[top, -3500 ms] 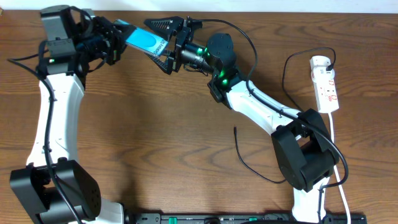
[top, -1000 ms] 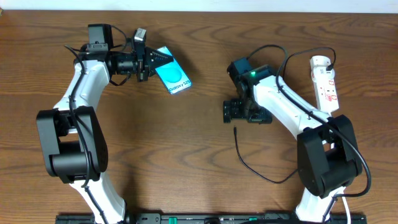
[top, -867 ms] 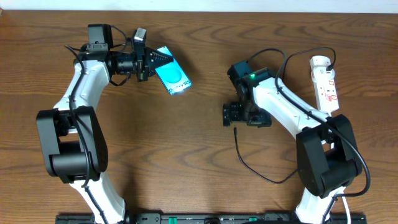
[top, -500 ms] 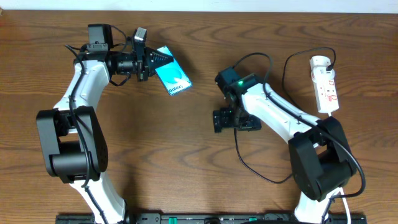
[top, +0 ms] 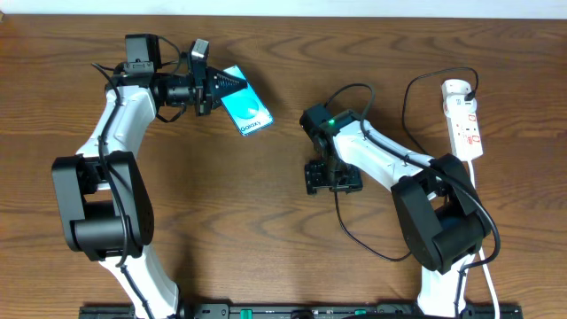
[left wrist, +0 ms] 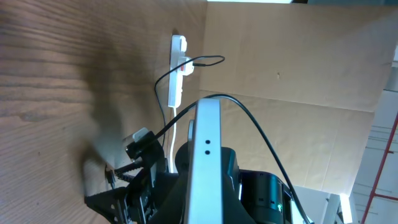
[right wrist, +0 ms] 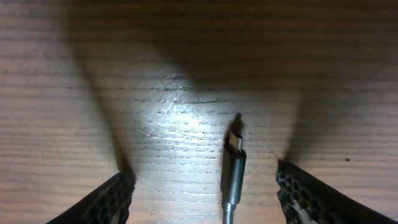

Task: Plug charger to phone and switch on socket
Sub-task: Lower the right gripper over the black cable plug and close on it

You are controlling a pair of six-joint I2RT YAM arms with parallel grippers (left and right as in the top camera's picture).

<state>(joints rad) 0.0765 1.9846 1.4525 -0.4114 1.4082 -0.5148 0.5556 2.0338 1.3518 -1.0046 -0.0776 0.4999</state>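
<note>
The phone (top: 248, 112), cyan screen up, is at the back left, and my left gripper (top: 227, 89) is shut on its far edge. In the left wrist view the phone (left wrist: 207, 137) shows edge-on between the jaws. My right gripper (top: 333, 177) is open and low over the charger's plug tip. In the right wrist view the plug tip (right wrist: 234, 168) lies on the wood between my open fingers (right wrist: 109, 199), nearer the right one, touching neither. The black charger cable (top: 340, 213) trails toward the front. The white socket (top: 465, 120) lies at the far right.
The charger cable loops along the front right of the wooden table (top: 230, 221) and back up to the socket's far end. A thicker white cord (top: 485, 266) runs from the socket to the front edge. The socket also shows in the left wrist view (left wrist: 177, 78).
Earlier my left gripper held the phone up at the back. Since then my right gripper has swung right and forward, and come down over the plug tip. In the last second my left arm stayed still.
</note>
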